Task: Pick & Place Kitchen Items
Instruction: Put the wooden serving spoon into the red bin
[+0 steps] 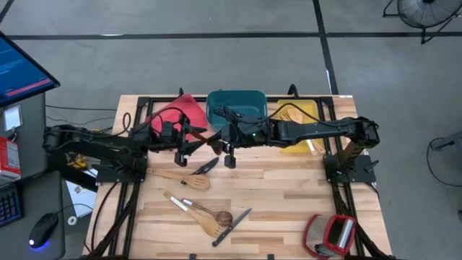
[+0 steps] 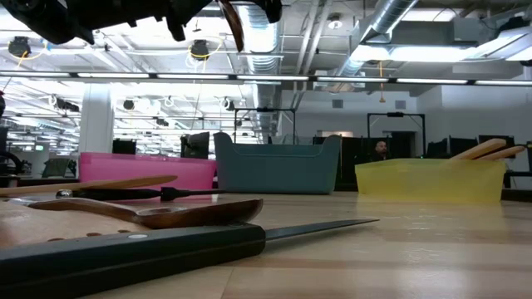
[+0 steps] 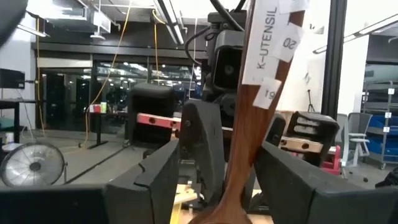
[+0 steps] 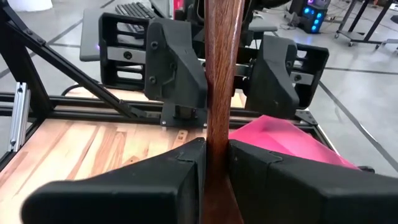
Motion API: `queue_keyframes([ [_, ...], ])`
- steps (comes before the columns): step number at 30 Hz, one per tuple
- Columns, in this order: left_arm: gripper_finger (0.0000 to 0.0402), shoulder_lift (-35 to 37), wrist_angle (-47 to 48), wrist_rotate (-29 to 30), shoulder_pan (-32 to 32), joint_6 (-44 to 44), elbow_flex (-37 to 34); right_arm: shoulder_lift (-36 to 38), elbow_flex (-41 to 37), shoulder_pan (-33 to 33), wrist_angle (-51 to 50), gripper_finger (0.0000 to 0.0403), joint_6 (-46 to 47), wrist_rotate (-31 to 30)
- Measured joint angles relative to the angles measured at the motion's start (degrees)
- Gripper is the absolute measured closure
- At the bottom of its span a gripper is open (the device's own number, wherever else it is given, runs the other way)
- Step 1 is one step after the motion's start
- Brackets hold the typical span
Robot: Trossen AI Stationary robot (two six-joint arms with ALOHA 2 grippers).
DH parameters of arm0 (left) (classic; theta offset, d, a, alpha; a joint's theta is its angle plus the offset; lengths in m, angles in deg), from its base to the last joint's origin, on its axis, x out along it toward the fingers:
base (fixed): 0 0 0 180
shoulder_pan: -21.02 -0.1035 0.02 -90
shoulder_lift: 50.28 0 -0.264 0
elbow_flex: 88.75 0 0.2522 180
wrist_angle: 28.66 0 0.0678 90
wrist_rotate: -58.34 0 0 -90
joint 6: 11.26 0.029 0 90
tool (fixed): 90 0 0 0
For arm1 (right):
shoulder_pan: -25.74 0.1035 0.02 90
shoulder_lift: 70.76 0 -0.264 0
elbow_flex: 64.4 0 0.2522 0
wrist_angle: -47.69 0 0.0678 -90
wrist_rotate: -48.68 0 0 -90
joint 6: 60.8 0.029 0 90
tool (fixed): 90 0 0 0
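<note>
A dark brown wooden spoon (image 1: 214, 142) with white paper tags (image 3: 273, 37) is held in the air between my two grippers, above the table's far middle, in front of the teal tray. My right gripper (image 4: 214, 163) is shut on its handle. My left gripper (image 3: 227, 177) faces it from the left, open, with one finger on either side of the spoon and a gap showing on one side only. Both grippers show at the top of the low view, with the spoon (image 2: 233, 25) between them. My right gripper pinches the spoon's straight handle (image 4: 216, 134) between its two fingers (image 4: 180, 165). The fingers come level from the table's right side and lie across the handle. The spoon stands roughly upright in the hold, lifted clear of the table.
A pink tray (image 1: 180, 112), a teal tray (image 1: 234, 105) and a yellow tray (image 1: 296, 119) holding wooden utensils stand along the far edge. Light wooden spatulas (image 1: 177, 177), a spoon (image 1: 220, 217) and black-handled knives (image 1: 232, 225) lie on the near table. A red-and-silver object (image 1: 328, 235) sits near right.
</note>
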Motion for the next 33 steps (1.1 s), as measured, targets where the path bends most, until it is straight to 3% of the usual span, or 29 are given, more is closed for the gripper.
queue_keyframes([
  [9,0.0251,-1.18,-0.49,-0.07,0.0,0.22,1.04,0.0,0.0,-0.04,-0.49,0.0346,-0.39,-0.01],
  [19,0.0384,-1.16,-0.44,-0.84,0.0,2.25,1.04,0.08,0.0,-0.52,-0.76,0.0346,-0.37,-0.21],
  [28,0.0387,-1.16,-0.43,-1.01,0.0,1.85,1.04,0.09,0.0,-0.93,-0.76,0.0344,1.18,0.01],
  [33,0.0387,-1.03,-0.54,-1.24,0.0,1.41,1.07,0.81,-0.02,-0.94,-0.97,0.032,1.33,-0.69],
])
